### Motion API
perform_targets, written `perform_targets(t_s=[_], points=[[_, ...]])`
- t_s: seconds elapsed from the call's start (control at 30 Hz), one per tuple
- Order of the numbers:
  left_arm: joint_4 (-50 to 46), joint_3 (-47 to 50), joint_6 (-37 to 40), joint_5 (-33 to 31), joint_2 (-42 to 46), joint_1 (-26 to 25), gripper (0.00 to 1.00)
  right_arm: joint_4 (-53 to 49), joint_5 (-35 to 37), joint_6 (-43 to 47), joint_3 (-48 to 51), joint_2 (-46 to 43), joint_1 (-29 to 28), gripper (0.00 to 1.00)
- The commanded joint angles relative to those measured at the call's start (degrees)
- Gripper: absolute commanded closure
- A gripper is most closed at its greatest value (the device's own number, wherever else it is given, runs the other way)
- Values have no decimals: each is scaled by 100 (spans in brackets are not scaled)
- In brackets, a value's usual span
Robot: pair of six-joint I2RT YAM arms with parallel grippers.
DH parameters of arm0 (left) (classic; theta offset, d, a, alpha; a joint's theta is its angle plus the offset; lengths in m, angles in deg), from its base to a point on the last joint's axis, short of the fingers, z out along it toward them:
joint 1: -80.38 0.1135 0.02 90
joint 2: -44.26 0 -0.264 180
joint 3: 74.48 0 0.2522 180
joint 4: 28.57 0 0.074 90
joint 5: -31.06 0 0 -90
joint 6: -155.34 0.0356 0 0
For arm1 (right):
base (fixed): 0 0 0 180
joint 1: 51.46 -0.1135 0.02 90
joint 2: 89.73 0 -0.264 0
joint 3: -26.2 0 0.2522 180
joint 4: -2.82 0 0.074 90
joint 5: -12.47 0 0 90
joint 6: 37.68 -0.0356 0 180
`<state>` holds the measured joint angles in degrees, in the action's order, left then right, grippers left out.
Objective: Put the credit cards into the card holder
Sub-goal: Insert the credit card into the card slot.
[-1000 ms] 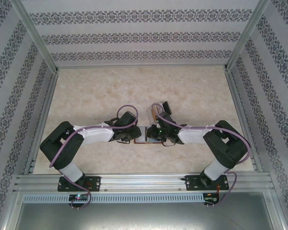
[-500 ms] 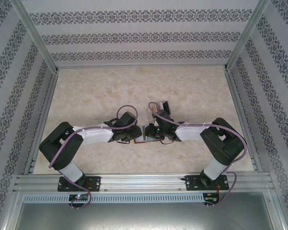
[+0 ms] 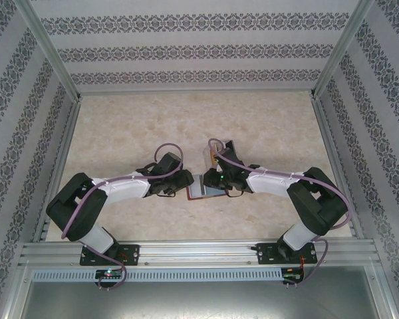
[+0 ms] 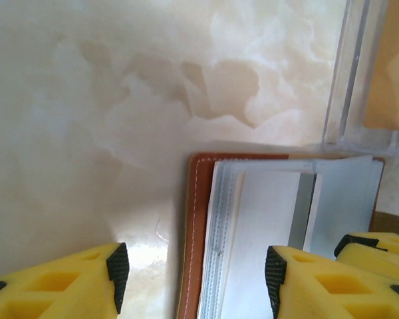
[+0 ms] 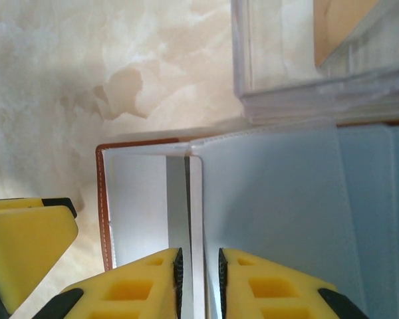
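Up close, the card holder (image 4: pixel 194 199) lies open: left gripper (image 4: pixel 193 272) spread astride its brown edge, right gripper (image 5: pixel 198 266) almost closed around a pale leaf, grip unclear. Soft leather, probably best pinned there; beyond, a stiff, slick tan card (image 5: pixel 339 26) waits.

The card holder (image 4: pixel 194 226) is reddish-brown with pale bluish lining, the table (image 4: pixel 86 100) cream-marbled, the walls (image 3: pixel 199 40) white with dark floral stripes.

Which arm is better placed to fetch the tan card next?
Probably the right: the clear case with the tan card lies just ahead of the right gripper; the left gripper straddles an edge of the card holder.
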<state>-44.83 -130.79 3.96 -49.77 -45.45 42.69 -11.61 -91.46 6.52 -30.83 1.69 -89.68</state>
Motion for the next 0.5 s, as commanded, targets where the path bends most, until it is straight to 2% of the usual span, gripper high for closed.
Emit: perform_targets(t_s=[0.0,0.3,0.47], points=[[397,22,-118,172,-84,86,43,-160,95,199,-214,54,42,77],[308,-250,-127,205,-433,104,52,-373,158,354,-575,431,91,77],[408,-297,-5,294,-509,104,51,-273,-26,378,-695,721,97,81]])
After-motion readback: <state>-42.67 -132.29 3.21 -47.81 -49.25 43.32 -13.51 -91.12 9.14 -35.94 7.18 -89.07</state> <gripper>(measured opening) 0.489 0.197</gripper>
